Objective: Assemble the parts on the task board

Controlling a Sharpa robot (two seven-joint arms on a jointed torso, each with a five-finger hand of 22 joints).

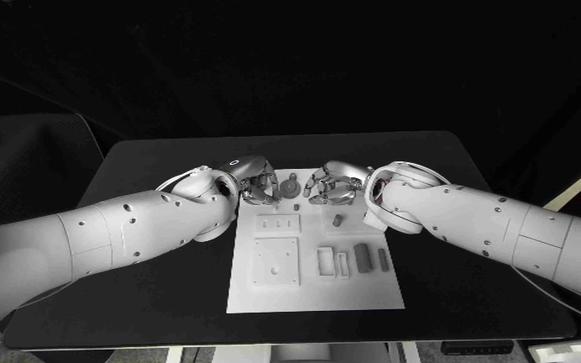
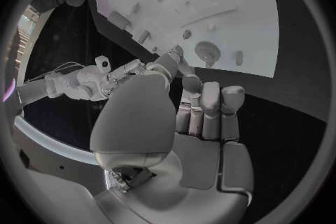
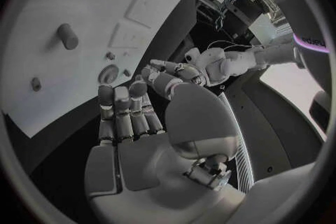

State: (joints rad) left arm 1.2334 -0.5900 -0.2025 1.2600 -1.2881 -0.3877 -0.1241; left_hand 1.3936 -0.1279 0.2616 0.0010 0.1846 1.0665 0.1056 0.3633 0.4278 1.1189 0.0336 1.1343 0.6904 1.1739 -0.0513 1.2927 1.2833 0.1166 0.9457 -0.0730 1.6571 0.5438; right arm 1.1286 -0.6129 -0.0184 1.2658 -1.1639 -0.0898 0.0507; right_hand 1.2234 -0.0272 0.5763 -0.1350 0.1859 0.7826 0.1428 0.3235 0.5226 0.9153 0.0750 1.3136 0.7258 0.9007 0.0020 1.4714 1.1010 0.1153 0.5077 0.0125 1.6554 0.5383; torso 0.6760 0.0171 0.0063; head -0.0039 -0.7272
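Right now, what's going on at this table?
Both of the robot's hands hover over the far end of the white task board. The left hand and right hand face each other, the left nearly closed, most likely on a small part, the right part open and empty. The other small grey parts, such as a round piece between the hands and an upright peg, lie untouched on the board.

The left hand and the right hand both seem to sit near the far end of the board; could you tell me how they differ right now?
The left hand hangs over the task board's far left corner; the right hand hangs over its far edge nearer the middle-right. Between them stands a round part, closer to the left hand. In the wrist views, the left hand is nearly closed, most likely on a small part, and the right is part open and empty, with palms facing each other.
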